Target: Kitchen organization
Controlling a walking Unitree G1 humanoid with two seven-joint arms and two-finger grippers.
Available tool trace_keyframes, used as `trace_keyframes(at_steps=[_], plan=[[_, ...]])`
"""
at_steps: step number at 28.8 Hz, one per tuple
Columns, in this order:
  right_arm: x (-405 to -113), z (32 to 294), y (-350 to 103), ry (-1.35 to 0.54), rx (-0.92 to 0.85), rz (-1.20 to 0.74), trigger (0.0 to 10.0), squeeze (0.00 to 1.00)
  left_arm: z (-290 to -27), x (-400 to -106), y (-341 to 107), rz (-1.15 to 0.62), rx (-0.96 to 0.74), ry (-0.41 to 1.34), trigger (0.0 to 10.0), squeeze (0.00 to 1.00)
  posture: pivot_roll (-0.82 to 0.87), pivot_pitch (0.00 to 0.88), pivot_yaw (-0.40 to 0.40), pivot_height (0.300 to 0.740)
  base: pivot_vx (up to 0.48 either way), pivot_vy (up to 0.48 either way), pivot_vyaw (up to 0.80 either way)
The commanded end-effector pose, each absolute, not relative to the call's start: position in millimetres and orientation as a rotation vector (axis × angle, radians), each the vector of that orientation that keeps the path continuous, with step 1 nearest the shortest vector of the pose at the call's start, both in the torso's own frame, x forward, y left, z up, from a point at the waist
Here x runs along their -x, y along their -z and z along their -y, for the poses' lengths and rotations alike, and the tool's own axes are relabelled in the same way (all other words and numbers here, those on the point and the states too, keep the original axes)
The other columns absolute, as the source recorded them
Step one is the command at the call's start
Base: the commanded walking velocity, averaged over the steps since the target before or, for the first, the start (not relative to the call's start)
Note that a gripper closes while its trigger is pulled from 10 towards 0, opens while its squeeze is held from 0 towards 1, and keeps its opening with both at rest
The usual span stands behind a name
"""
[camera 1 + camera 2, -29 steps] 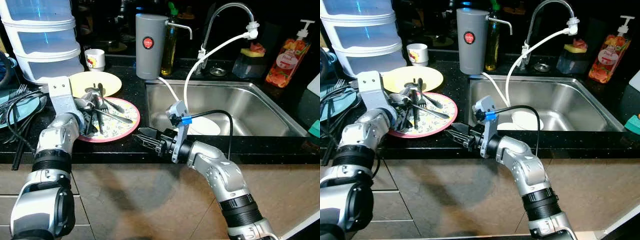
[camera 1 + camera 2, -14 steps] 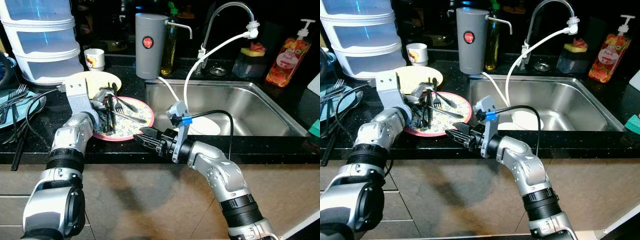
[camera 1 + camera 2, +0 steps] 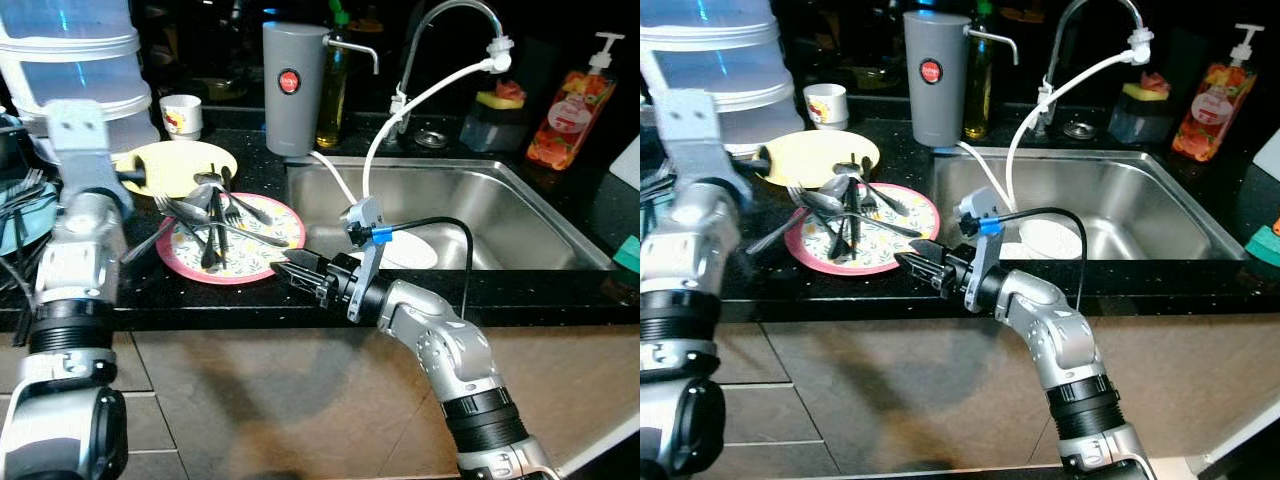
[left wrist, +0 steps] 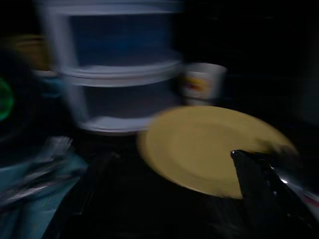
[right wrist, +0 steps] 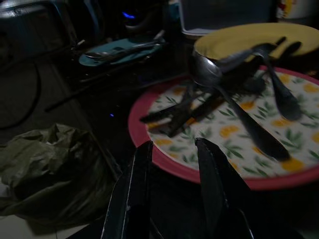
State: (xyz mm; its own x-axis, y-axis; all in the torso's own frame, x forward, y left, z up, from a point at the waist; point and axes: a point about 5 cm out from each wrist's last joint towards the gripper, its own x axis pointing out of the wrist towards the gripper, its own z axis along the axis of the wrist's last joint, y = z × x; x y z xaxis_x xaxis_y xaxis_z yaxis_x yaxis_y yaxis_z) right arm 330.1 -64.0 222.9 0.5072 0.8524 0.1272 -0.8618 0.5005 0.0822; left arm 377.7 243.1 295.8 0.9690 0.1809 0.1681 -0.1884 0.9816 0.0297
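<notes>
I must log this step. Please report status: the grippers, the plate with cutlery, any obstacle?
Right gripper open, at rim of pink plate. Left gripper to the left of yellow plate. Cutlery piled on pink plate, in the way.

A black speckled countertop (image 3: 560,292) runs around a steel sink (image 3: 525,215). A curved chrome tap (image 3: 441,28) rises behind the sink, and a white hose (image 3: 398,122) hangs from its spout down into the basin. Just left of the tap stand a tall grey canister (image 3: 289,90) with a round red label and, beside it, a bottle of yellow oil (image 3: 333,100). To the right are a dark holder with a sponge (image 3: 499,97) on top and an orange pump bottle of soap (image 3: 565,118). Stacked clear plastic tubs (image 3: 85,70) stand at far left. Brown cabinet fronts (image 3: 250,400) lie below.
</notes>
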Motion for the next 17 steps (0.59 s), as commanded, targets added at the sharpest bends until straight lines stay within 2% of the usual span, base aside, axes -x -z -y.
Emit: trace_keyframes(at_steps=[1,2,3,4,5,11,15,17], plan=[[-331.6,63.1,-223.3,-1.028,-0.123,0.075,10.0,0.0,-221.2,-379.2,-279.7,0.093,-0.06,-0.008,10.0,0.0,0.06,0.055,-0.027,0.74,0.0,0.0,0.0],[-331.9,63.1,-223.5,-1.024,-0.115,0.077,10.0,0.0,-218.4,-377.3,-277.9,0.097,-0.079,0.017,10.0,0.05,0.06,0.055,-0.027,0.74,0.0,0.0,0.0],[-332.3,63.3,-223.7,-1.017,-0.105,0.08,10.0,0.0,-215.1,-375.0,-275.5,0.095,-0.1,0.049,10.0,0.73,0.06,0.055,-0.027,0.74,0.0,0.0,0.0],[-332.3,63.3,-223.7,-1.017,-0.105,0.08,10.0,0.0,-215.1,-375.0,-275.5,0.095,-0.1,0.049,10.0,0.73,0.06,0.055,-0.027,0.74,0.0,0.0,0.0],[-332.8,64.1,-223.2,-1.001,-0.068,0.084,10.0,0.0,-211.7,-371.1,-271.5,0.083,-0.116,0.087,10.0,1.0,0.06,0.057,-0.022,0.74,0.0,0.0,0.0],[-334.2,67.7,-223.8,-0.962,-0.024,0.101,10.0,0.0,-201.1,-369.9,-262.7,0.005,-0.152,0.171,10.0,1.0,0.06,0.061,-0.018,0.74,0.0,0.0,0.0],[-334.7,68.4,-224.6,-0.954,-0.026,0.107,10.0,0.0,-198.5,-373.1,-257.4,-0.061,-0.106,0.166,10.0,1.0,0.06,0.06,-0.017,0.74,0.0,0.0,0.0],[-334.7,68.4,-224.6,-0.953,-0.025,0.108,10.0,0.0,-199.8,-374.2,-254.0,-0.097,-0.104,0.149,10.0,0.97,0.06,0.058,-0.011,0.74,0.0,0.0,0.0]])
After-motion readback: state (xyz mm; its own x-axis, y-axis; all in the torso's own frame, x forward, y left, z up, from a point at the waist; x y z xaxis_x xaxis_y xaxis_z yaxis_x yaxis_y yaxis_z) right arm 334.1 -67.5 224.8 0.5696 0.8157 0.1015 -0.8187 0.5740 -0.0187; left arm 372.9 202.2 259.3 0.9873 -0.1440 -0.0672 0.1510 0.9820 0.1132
